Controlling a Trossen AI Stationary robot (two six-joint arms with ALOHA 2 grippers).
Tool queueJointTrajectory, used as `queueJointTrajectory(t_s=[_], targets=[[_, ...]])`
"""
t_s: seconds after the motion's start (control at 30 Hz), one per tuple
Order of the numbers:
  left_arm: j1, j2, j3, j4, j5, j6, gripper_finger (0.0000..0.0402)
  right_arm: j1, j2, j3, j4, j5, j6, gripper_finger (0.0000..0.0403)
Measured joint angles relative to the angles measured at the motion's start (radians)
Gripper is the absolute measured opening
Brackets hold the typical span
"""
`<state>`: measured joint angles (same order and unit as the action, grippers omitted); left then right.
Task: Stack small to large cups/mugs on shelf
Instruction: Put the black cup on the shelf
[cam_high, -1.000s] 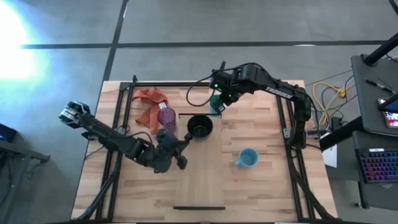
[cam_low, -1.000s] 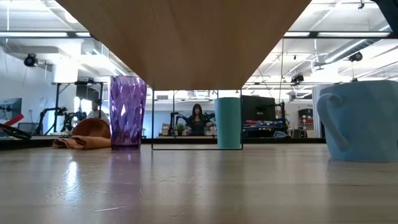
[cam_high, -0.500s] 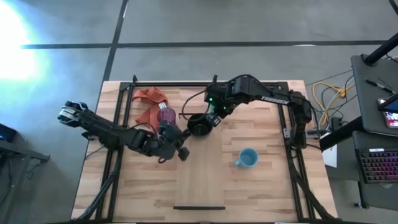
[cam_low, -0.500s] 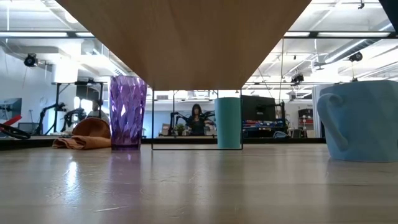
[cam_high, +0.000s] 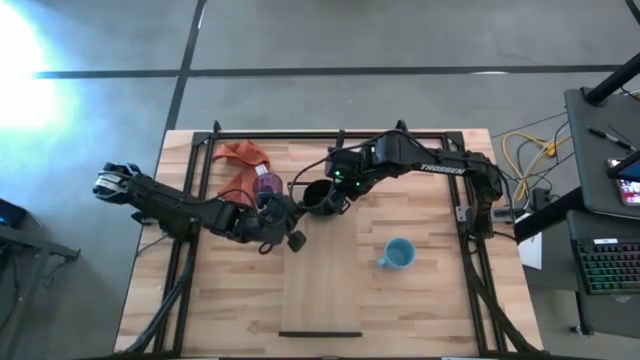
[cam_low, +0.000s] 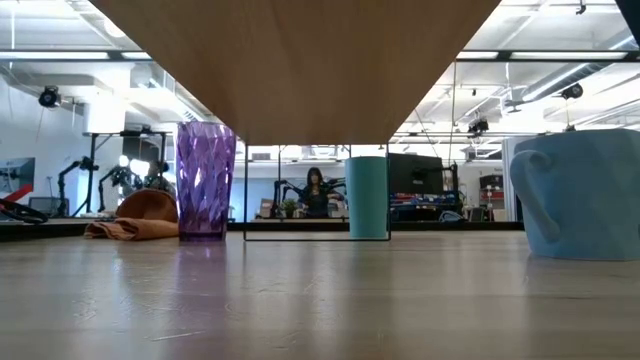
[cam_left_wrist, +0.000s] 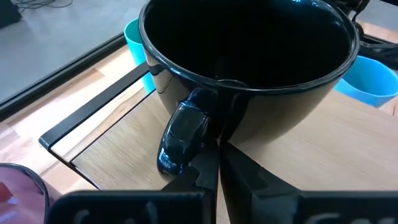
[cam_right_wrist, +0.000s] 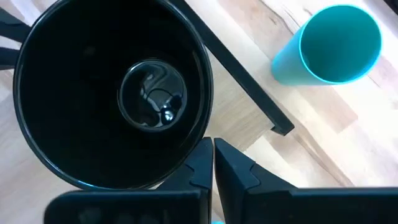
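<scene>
The black mug (cam_high: 318, 197) stands upright on the far end of the pale wooden shelf (cam_high: 320, 290). My left gripper (cam_high: 298, 208) is shut at the mug's left side, with its tips (cam_left_wrist: 217, 163) beside the handle (cam_left_wrist: 182, 134). My right gripper (cam_high: 337, 186) is shut at the mug's far right side, with its tips (cam_right_wrist: 211, 152) beside the rim (cam_right_wrist: 202, 93). The green cup (cam_right_wrist: 339, 43) stands on the tabletop beyond the shelf's dark end strip (cam_right_wrist: 249, 87). In the high view my right arm hides it. The purple cup (cam_high: 268, 186) and the light blue mug (cam_high: 398, 253) stand on the tabletop. My left gripper's shut fingers (cam_left_wrist: 205, 171) come slanting down from the table's left at the mug's outer wall (cam_left_wrist: 249, 127), just beside the handle's lower end. I cannot tell whether they touch it. My right gripper's shut fingers (cam_right_wrist: 233, 171) point down just outside the mug's rim. I cannot tell whether they touch it.
An orange cloth (cam_high: 240, 160) lies at the far left, behind the purple cup. The shelf is raised on a thin dark frame (cam_low: 317, 238), and the low view looks under it. The near half of the shelf is bare. Cables hang off the table's right edge.
My left gripper has gone toward the far edge, up to the black mug's handle side. My right gripper has left the green cup and gone toward the table's left and near edge, to the black mug's rim. The green cup stays standing.
</scene>
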<state>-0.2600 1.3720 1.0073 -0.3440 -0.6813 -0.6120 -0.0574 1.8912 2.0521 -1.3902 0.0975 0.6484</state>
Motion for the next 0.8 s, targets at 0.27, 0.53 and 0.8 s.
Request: queueJointTrajectory(t_s=[0.27,0.53,0.8], targets=[[0.02,-0.012,-0.001,-0.018,0.002,0.023,0.0,0.012,0.0,0.0,0.003,0.0,0.014,0.0008],[0.045,-0.025,-0.001,-0.05,-0.013,0.024,0.0,0.035,0.0,0.0,0.004,0.001,0.033,0.0008],[0.01,-0.033,-0.001,0.014,0.059,0.016,0.0,0.033,0.0,0.0,-0.024,0.041,0.044,0.0008]])
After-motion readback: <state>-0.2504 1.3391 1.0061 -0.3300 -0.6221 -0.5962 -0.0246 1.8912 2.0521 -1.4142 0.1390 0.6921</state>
